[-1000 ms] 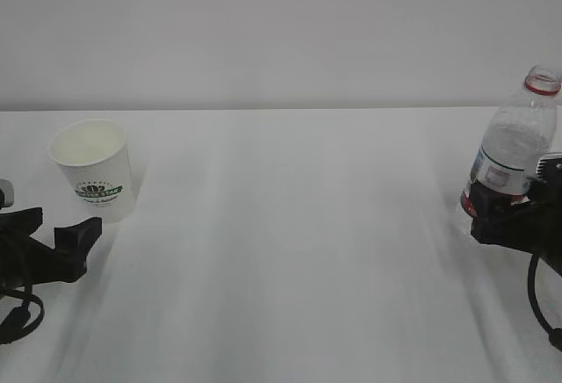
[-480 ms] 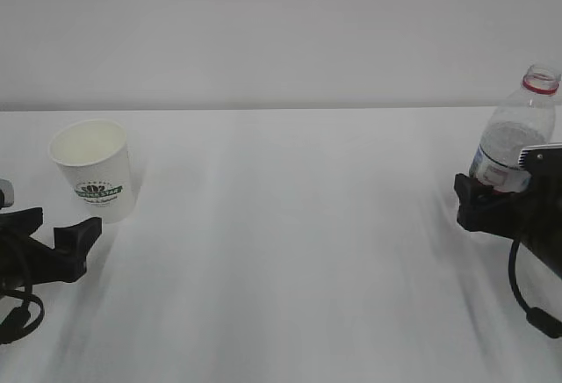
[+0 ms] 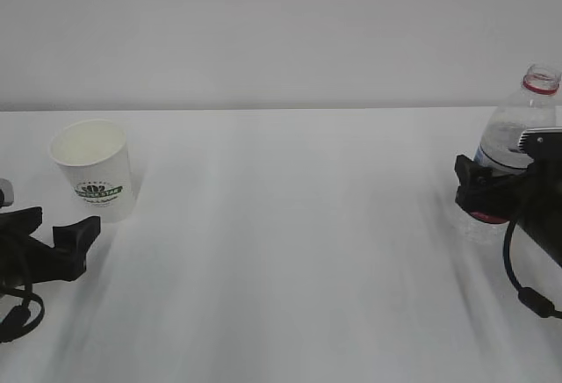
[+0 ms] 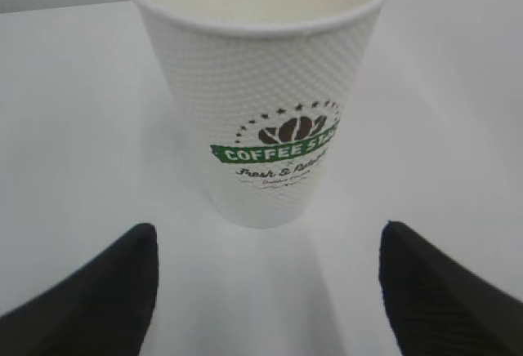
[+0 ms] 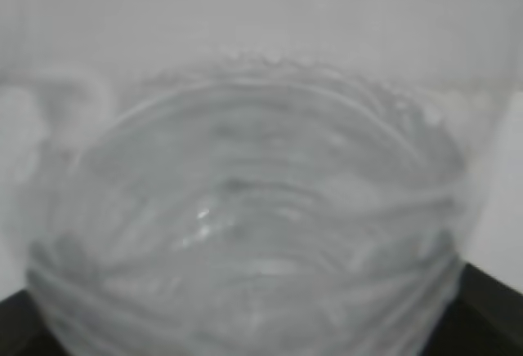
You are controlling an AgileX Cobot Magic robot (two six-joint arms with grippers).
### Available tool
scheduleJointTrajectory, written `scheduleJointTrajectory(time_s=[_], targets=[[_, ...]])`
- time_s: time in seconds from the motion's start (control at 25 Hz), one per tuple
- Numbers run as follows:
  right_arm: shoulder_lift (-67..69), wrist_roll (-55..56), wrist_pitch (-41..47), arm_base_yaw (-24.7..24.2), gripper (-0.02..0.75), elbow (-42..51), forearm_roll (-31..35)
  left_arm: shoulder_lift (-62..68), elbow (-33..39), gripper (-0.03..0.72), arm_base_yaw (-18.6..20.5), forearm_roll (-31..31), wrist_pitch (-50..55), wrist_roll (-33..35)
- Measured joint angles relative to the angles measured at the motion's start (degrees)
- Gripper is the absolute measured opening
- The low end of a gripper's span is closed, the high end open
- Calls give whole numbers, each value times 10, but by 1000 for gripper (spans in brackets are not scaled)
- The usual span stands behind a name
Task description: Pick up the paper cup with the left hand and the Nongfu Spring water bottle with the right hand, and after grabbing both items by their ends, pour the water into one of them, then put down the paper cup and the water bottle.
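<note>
Across the lower two thirds of the exterior frame spreads the white surface [image 3: 281, 251], with both task things upright at opposite edges, each standing just ahead of its own arm, probably so each can be reached straight on. At the far right the water bottle [image 3: 527, 128] has its cap off; its lower half is hidden behind the right tool [image 3: 492, 197], whose jaws stand on either side of the base. The right wrist view fills with ribbed plastic [image 5: 245, 233], black tips showing only at the bottom corners, so I cannot tell whether the tool is gripping it or merely flanking it. At the left, the paper cup [image 3: 92, 168] stands free. The left tool [image 3: 61, 234] sits just short of it, jaws spread wide and holding nothing; its wrist view shows the cup [image 4: 261, 95] centred beyond the two fingers [image 4: 90, 291] and reads the green logo the exterior cannot.
</note>
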Motion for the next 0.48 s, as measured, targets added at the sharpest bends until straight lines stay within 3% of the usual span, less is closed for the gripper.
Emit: scheduleJointTrajectory(time_s=[0.48], targets=[[0,0,0,0,525,0,-10,0,-8,594,0,-1,0,0]])
